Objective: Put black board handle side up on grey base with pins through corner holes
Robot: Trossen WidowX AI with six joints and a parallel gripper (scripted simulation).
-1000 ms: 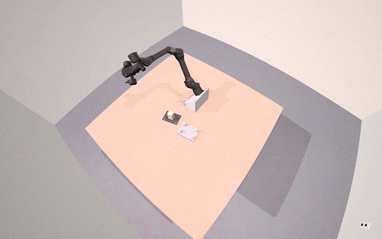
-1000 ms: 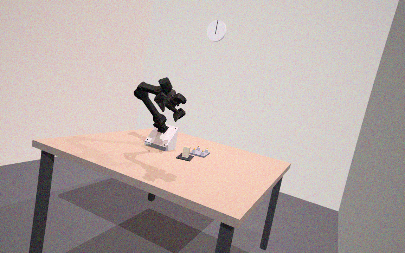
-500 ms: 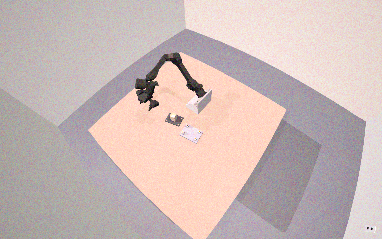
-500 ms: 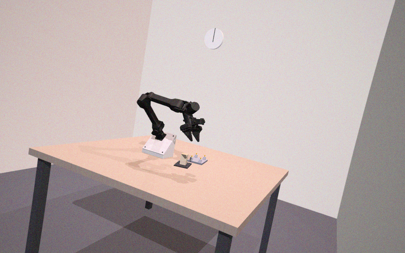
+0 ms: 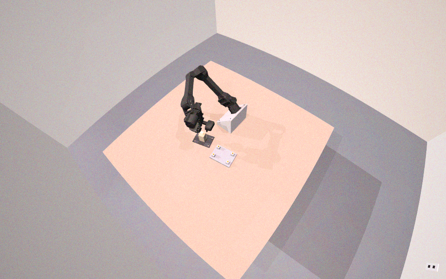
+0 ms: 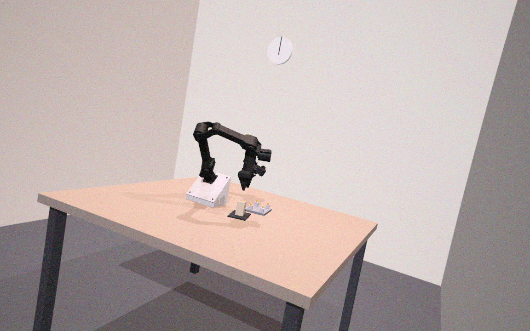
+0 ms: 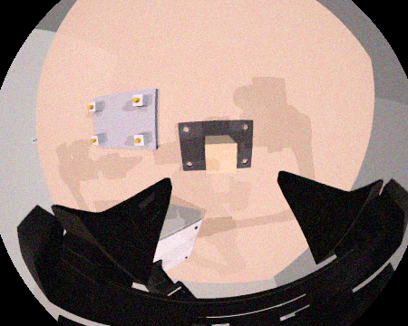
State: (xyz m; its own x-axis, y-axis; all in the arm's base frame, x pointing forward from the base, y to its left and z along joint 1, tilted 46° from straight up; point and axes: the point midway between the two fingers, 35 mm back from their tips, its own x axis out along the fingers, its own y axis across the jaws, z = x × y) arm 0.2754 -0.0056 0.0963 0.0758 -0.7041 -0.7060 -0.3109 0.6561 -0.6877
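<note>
corner holes [image 7: 186, 129] distinct only in wrist view

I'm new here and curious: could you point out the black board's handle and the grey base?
Handle [image 6: 240, 208] [image 7: 221, 157]: exterior, its side; wrist, its top.
Grey base [image 5: 223, 156] [image 7: 115, 122]: top and wrist, bare plate.

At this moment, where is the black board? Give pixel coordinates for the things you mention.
In the wrist view, the black board [image 5: 208, 143] [image 6: 231, 215] [image 7: 193, 144] lies on the table just right of the grey base [image 5: 222, 156] [image 6: 256, 211] [image 7: 115, 122], below the open gripper [image 5: 203, 129] [image 6: 243, 189] [image 7: 224, 177].
</note>
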